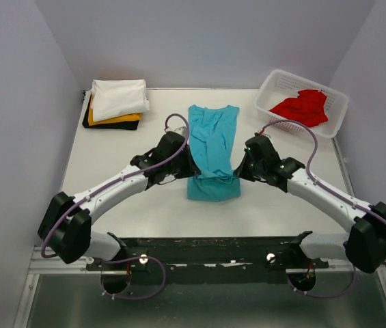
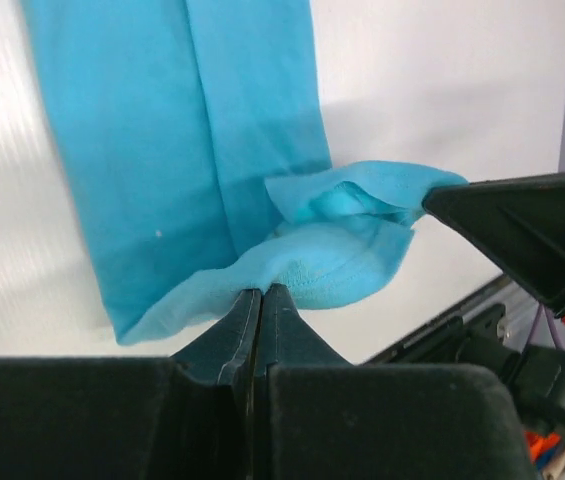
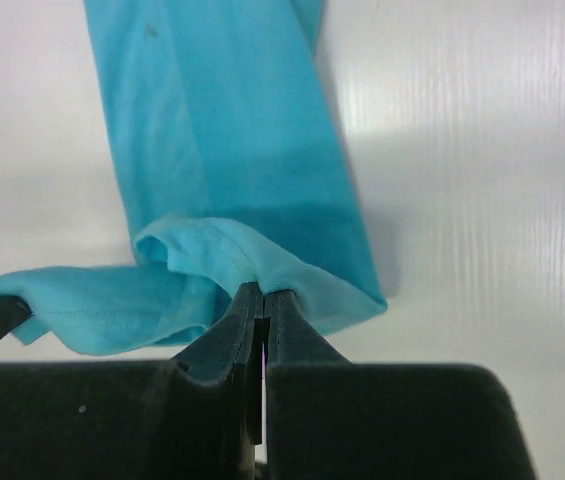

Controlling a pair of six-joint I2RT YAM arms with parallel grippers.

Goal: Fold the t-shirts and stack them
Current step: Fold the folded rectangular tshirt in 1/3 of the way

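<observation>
Left end effector (image 2: 253,300) was pinched fully closed on the near hem of the teal t-shirt (image 1: 212,137), right end effector (image 3: 262,296) same deal on the other corner. Shirt lay as a long narrow strip in the middle of the bench (image 1: 145,213), near end bunched up between them.

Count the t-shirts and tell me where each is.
5: teal shirt mid-table; red shirt in the basket; white shirt, yellow-orange shirt and black shirt stacked far left. Others may be hidden.

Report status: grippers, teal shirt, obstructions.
Left gripper shut on teal shirt, near edge; right gripper same. Shirt in long strip on table. Nothing in the way.
</observation>
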